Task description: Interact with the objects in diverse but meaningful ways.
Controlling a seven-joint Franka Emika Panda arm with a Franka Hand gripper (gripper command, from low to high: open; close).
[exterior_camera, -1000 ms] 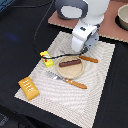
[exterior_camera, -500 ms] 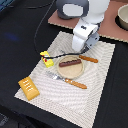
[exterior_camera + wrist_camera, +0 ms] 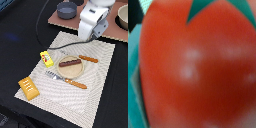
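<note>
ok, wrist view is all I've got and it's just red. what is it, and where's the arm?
Observer: That's a red tomato right up against the lens. In the exterior view the arm stands over the far edge of the placemat.
Operator: can you see the tomato from outside?
Observer: No, the arm hides it there.
Operator: what's on the mat?
Observer: A brown sausage lies on a round plate mid-mat.
Operator: anything else?
Observer: A yellow packet lies off the plate toward the exterior view's left, and a bread loaf sits near the mat's near corner on that side.
</note>
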